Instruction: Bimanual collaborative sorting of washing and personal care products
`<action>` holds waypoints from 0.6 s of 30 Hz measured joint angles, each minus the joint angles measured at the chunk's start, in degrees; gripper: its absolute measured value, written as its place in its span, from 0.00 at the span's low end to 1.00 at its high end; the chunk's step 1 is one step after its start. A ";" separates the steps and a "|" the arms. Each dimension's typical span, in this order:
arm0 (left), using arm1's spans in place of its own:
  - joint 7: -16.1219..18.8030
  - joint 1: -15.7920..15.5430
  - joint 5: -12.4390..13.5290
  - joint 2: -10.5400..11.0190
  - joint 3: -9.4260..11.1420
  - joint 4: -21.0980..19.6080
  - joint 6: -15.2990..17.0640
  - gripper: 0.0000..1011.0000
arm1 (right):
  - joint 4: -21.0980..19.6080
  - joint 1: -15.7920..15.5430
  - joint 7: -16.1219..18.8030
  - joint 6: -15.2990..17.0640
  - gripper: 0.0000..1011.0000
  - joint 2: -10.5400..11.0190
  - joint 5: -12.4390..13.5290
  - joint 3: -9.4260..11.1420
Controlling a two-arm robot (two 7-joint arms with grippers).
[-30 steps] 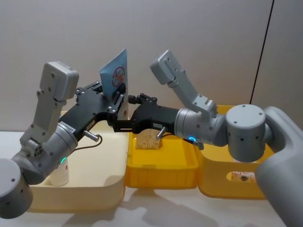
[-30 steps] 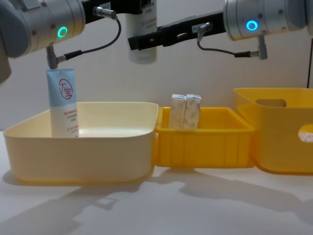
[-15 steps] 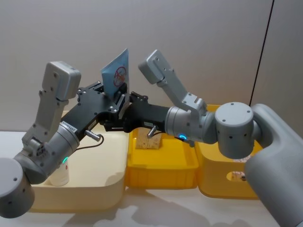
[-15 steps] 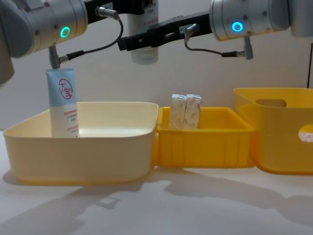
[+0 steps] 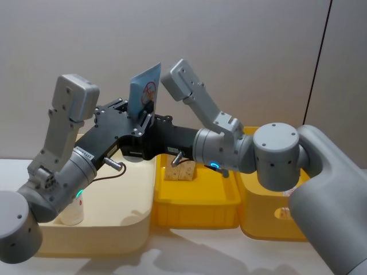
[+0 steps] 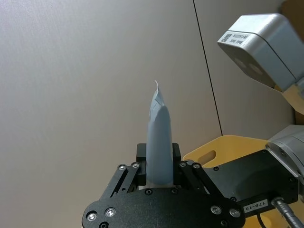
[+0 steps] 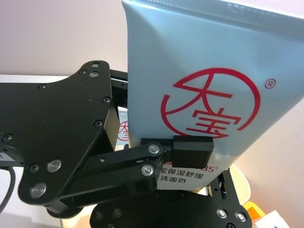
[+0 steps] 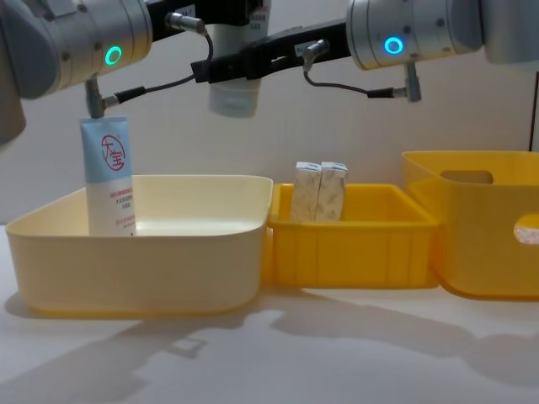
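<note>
My left gripper (image 6: 159, 173) is raised high above the bins and shut on a light-blue tube (image 5: 143, 94) with a red circled character (image 7: 216, 107). The tube's white base (image 8: 233, 97) hangs below it. My right gripper (image 5: 152, 136) has reached across from the right and sits close against the tube's lower part, beside the left gripper. A second light-blue tube (image 8: 109, 177) stands upright at the left end of the cream bin (image 8: 152, 269). Two beige speckled cartons (image 8: 320, 192) stand side by side in the small yellow bin (image 8: 354, 252).
A larger yellow bin (image 8: 480, 244) with a handle cut-out stands at the right, touching the small yellow one. The three bins sit in a row on the white table (image 8: 278, 353). A plain wall lies behind.
The right arm has swung left, bringing its gripper up against the held tube and the left gripper. The tube has shifted slightly in the left gripper's hold.
</note>
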 joint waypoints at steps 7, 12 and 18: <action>0.02 -0.03 0.05 -0.02 0.04 0.05 0.00 0.28 | 0.30 0.15 -0.01 -0.08 0.68 -0.20 0.14 -0.11; 0.05 -0.06 0.09 -0.04 0.05 0.09 -0.02 0.28 | 0.44 0.24 -0.03 -0.12 0.64 -0.31 0.19 -0.15; 0.06 -0.07 0.10 -0.04 0.05 0.09 -0.03 0.28 | 0.54 0.29 -0.03 -0.18 0.61 -0.39 0.24 -0.17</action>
